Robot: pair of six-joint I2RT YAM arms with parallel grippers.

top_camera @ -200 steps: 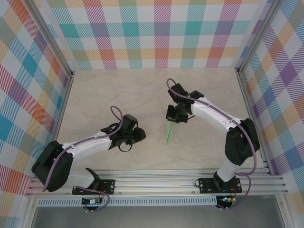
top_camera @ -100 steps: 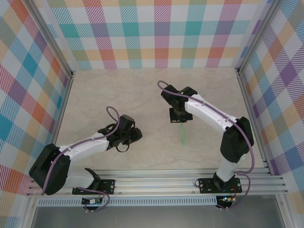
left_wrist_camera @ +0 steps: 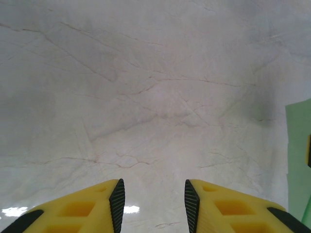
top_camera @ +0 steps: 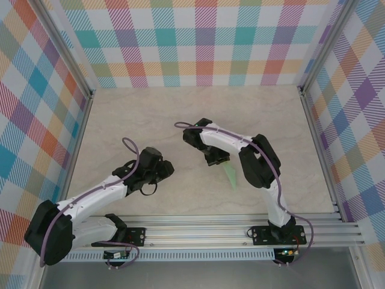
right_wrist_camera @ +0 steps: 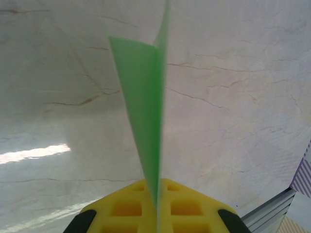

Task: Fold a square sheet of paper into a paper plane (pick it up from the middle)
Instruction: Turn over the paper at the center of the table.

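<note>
- Holding item, right gripper (right_wrist_camera: 158, 187): you have its yellow fingers pressed fully together on the paper plane (right_wrist_camera: 143, 111), pinching the near end along the centre crease. My judgement is that a grip on the crease keeps the two folded layers together, so the shape cannot spring apart.
- Paper plane, position: pale green and folded narrow, it juts forward from the right fingers nearly edge-on, with one flap leaning left. From above it sits near the middle of the table (top_camera: 150, 120), running from the gripper toward the near right. Whether its far tip touches the surface I cannot tell.
- Left gripper (left_wrist_camera: 154, 194): the fingers are parted a moderate way, with nothing between them but bare marbled surface. It sits over the table to the left of the plane, well apart from the right gripper. A strip of green paper shows at the right edge of its own camera view.
- Reason for the left placement, as a judgement: you keep it unloaded and facing the paper so that it can receive or steady the plane without crowding the pinch.
- Handling note: the paper is thin, so one pinch point leaves the free end likely to flop or twist, and a slow move would suit it.
</note>
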